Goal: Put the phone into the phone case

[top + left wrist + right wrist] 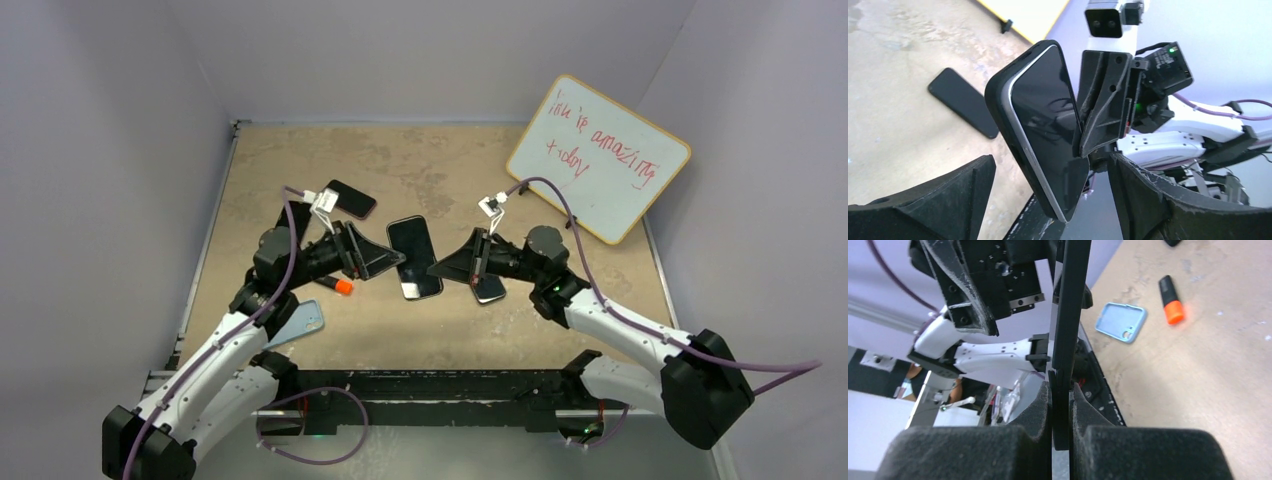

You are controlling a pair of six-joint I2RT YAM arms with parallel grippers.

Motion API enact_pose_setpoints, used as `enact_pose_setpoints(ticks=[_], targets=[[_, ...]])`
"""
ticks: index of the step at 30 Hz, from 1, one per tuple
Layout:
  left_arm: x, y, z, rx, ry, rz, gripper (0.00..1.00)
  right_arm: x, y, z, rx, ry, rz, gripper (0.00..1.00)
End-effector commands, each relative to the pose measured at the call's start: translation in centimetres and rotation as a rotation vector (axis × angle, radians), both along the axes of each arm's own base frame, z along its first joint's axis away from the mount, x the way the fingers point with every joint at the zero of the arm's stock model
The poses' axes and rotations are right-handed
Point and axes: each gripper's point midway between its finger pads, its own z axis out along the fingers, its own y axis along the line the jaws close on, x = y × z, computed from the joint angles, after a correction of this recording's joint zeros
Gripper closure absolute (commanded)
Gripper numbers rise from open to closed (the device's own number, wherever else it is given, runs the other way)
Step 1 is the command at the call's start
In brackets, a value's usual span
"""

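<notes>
Top view: the phone (414,255) is at the centre of the frame, above the table (440,170), between the two arms. The left gripper (398,262) is at its left edge and the right gripper (436,268) at its lower right edge. A second phone (350,199) lies up and left of centre, and a third phone (489,290) lies partly under the right gripper. A blue case (303,322) lies at lower left beside the left arm, with an orange-tipped marker (338,286) just above it. A whiteboard (598,157) leans at upper right.

Left wrist view: the phone sits tilted in a black case (998,100). Its silver rim is exposed along the left and bottom edge, so it is not fully seated. The right gripper pinches its right edge at mid-frame. The left gripper's fingers (955,197) are spread wide at the bottom corners. The phone's lower end hangs between them with a gap on each side.

Right wrist view: the right gripper's fingers (1035,415) are clamped narrow on the phone and case, seen edge-on up the centre. The blue case and marker lie at upper right, well apart from the phone.
</notes>
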Motion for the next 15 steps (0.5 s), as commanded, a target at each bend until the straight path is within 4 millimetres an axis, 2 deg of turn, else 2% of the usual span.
enact_pose_setpoints(ticks=[1, 3, 7, 11, 13, 15], targets=[[-1.1, -0.6, 4.0, -0.132, -0.089, -0.071, 0.15, -2.0, 0.0, 5.4, 0.177, -0.104, 0.106, 1.00], [-1.2, -0.5, 4.8, -0.161, -0.110, -0.073, 0.18, -2.5, 0.0, 5.7, 0.197, -0.092, 0.130, 1.00], [-1.1, -0.6, 4.8, -0.183, -0.099, -0.072, 0.31, -2.7, -0.1, 5.6, 0.208, -0.089, 0.132, 1.00], [-0.9, -0.8, 3.9, -0.190, -0.055, -0.072, 0.52, -2.7, -0.1, 5.1, 0.208, -0.071, 0.131, 1.00], [-0.9, -0.9, 3.7, -0.198, -0.037, -0.075, 0.66, -2.3, 0.0, 4.5, 0.197, -0.037, 0.119, 1.00], [-0.7, -0.9, 3.4, -0.201, -0.014, -0.070, 0.76, -1.8, 0.2, 4.1, 0.189, -0.006, 0.106, 0.95]])
